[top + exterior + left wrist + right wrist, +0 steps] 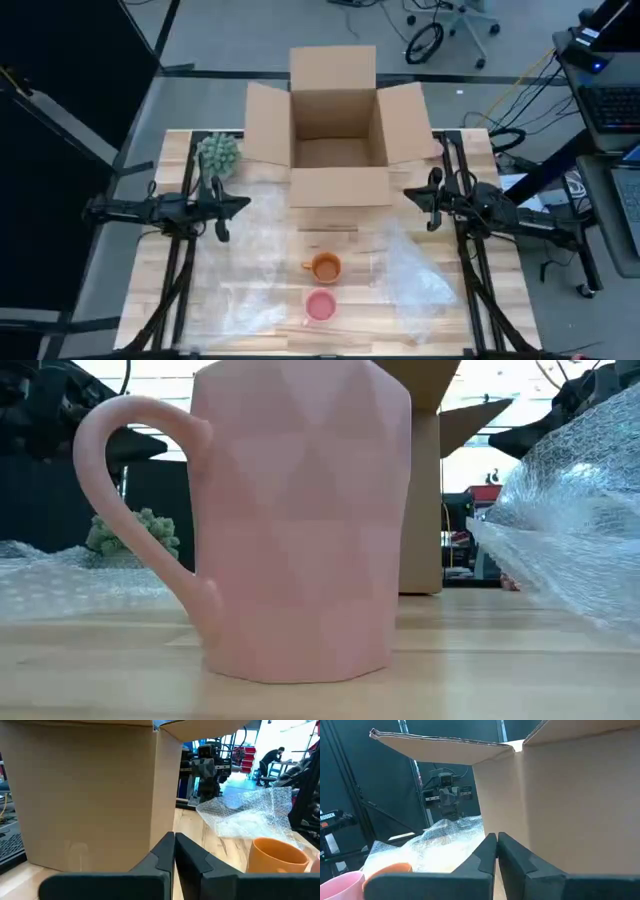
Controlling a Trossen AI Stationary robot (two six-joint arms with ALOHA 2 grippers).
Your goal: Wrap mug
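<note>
Light wood-plank table is sitting on a grey floor; black curtain on the left side, office chair and cabling behind, desk with a laptop at the right edge. A person is bending over a bench far back in the left wrist view.

Open corrugated cardboard box is standing at the table's far centre, all four flaps splayed out, matte tan walls. Green spiky plant ball is sitting just left of it.

Clear bubble wrap sheets are lying on both halves: a flat one on the left, a crumpled, raised one on the right.

Two mugs between the sheets, near the front edge: orange mug, glossy and round, and right in front of it the pink mug, matte, faceted sides, looped handle. Neither is touching the wrap.

Left gripper is hovering at the left of the box, fingers pressed together, holding nothing. Right gripper is mirroring it on the right, fingers also closed and empty.
</note>
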